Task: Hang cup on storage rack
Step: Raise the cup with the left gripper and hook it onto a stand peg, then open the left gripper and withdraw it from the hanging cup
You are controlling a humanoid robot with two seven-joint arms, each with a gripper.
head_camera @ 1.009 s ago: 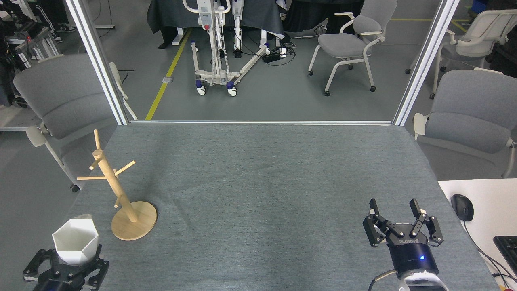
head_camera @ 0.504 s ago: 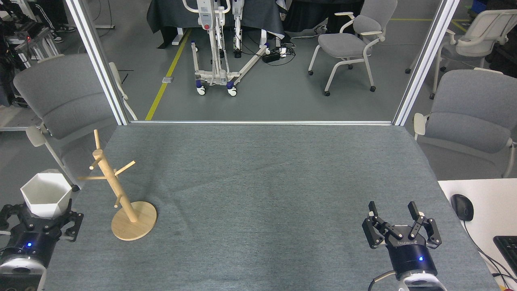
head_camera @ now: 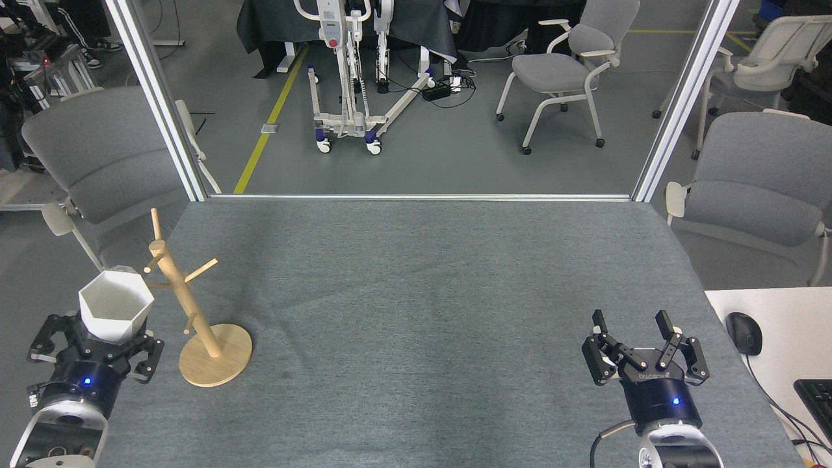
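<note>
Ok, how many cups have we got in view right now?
1. The white cup is held in the left tool, just left of the storage rack. The right tool is open and empty. No other cups are visible.

A single head view looks forward and down from the robot's own height — the grey table [head_camera: 429,312] fills the near field, both arms enter at the bottom corners, and the lab floor [head_camera: 416,156] with chairs recedes beyond the far edge.
</note>
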